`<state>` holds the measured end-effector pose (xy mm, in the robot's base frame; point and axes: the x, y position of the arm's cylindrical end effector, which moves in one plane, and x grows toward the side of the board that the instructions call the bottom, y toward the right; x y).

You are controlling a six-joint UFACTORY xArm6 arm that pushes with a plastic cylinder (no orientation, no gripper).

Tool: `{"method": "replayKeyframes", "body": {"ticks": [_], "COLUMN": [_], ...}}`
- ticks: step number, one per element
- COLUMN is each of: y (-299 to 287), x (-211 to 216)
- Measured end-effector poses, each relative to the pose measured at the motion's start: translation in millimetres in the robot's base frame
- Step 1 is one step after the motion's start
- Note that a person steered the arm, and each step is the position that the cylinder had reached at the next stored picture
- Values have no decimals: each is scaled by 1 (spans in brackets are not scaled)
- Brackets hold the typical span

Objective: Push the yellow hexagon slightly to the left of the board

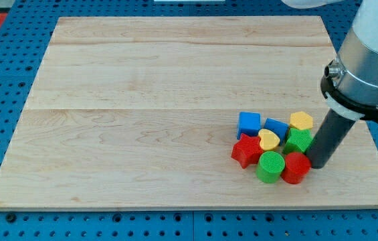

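The yellow hexagon [302, 121] sits at the upper right of a tight cluster of blocks near the board's lower right. My tip [318, 165] rests on the board just right of the cluster, below and right of the yellow hexagon, close to the red cylinder [296, 167] and the green block [300, 140]. The cluster also holds a blue cube [249, 124], a second blue block [275, 127], a yellow heart [268, 140], a red star [246, 151] and a green cylinder [269, 167].
The wooden board [175, 100] lies on a blue pegboard table [1, 80]. The arm's white and black body [369, 67] hangs over the board's right edge, above the cluster.
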<state>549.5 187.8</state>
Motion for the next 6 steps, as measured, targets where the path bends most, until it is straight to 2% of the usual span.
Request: {"method": "replayKeyframes", "body": {"ticks": [1,2,3,6], "y": [32,32,27,-6], "x": [-15,-52,-75,-104]}}
